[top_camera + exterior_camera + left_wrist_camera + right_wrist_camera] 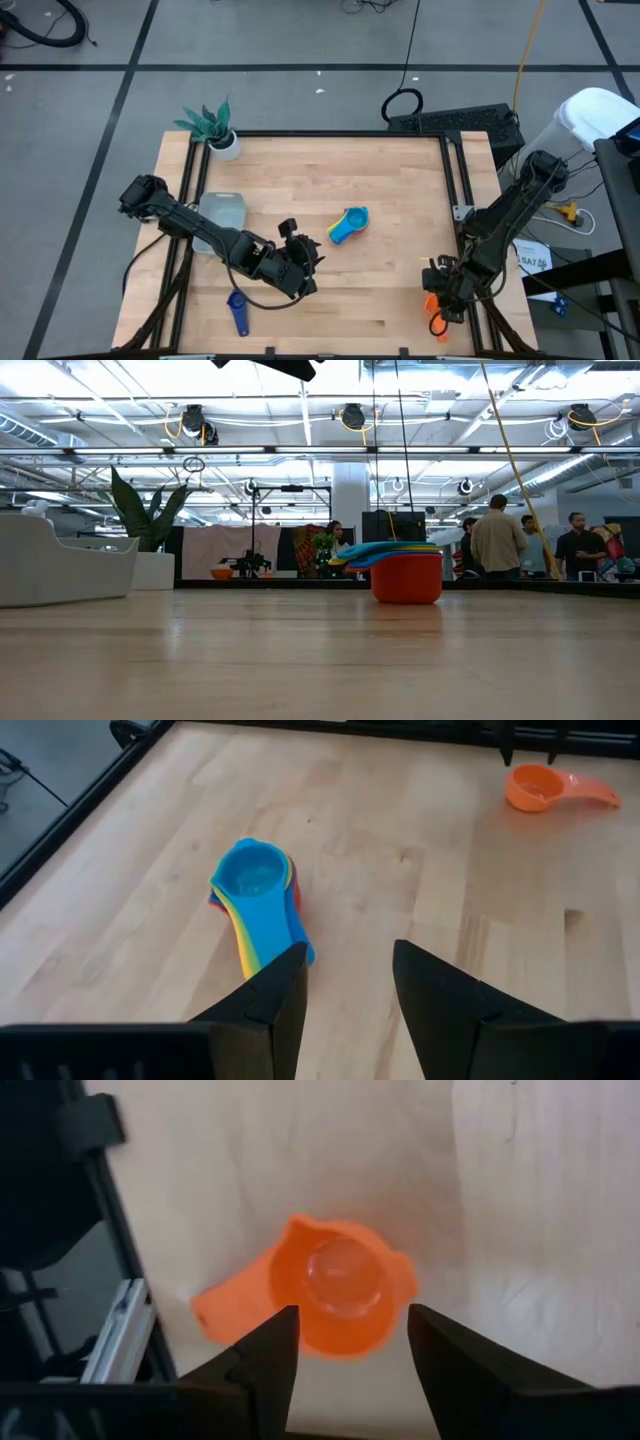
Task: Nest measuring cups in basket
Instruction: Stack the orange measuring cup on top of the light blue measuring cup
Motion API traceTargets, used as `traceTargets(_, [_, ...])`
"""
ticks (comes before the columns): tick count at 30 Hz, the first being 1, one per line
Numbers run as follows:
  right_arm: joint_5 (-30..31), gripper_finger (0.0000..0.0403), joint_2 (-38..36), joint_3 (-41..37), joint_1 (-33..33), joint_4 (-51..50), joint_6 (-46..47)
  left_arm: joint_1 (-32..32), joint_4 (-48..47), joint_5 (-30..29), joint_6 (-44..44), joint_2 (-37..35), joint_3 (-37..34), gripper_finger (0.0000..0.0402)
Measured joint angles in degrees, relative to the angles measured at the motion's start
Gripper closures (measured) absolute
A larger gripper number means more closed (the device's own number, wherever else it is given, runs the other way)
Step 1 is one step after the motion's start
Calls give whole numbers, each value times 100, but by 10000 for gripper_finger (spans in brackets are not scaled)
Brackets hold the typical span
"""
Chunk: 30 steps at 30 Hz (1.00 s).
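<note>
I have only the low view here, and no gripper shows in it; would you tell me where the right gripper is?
Observer: The right gripper hangs open over the orange cup near the table's front right corner.
Operator: Any other loose cup?
Observer: A dark blue cup lies near the front edge, left of centre.
Operator: And the basket?
Observer: The basket sits at the left, partly under the left arm.

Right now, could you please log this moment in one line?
right hand: open over orange cup | left hand: open, empty | nested stack: on table
</note>
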Motion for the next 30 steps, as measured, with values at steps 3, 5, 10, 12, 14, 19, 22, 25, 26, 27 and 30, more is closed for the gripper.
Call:
traceTargets(3, [137, 220, 130, 0, -5, -3, -84, 0, 7, -15, 69, 0, 0, 250])
traceTargets(5, [144, 220, 197, 0, -5, -6, -128, 0, 4, -15, 87, 0, 0, 250])
traceTargets(10, [155, 220, 325, 0, -6, -7, -129, -2, 4, -15, 127, 0, 2, 250])
traceTargets(12, [161, 220, 370, -25, -7, 31, -131, -2, 7, -15, 178, 0, 2, 250])
traceTargets(14, [161, 220, 383, -122, -7, 109, -128, -2, 9, -13, 216, 0, 2, 250])
traceTargets(19, [148, 220, 385, -445, -7, 433, -127, -2, 11, -14, 216, 0, 2, 250])
traceTargets(22, [143, 220, 385, -615, -9, 705, -96, -2, 9, -13, 212, 0, 2, 250])
traceTargets(25, [132, 228, 385, -713, -11, 797, -33, -2, 10, -13, 210, 0, 2, 250])
traceTargets(26, [117, 236, 385, -738, -11, 795, -26, -2, 11, -13, 208, 0, 2, 250])
traceTargets(27, [113, 248, 385, -760, -11, 793, -24, -2, 12, -13, 207, 0, 2, 250])
traceTargets(30, [117, 303, 381, -798, -19, 772, -69, -2, 43, -13, 205, 0, 2, 250])
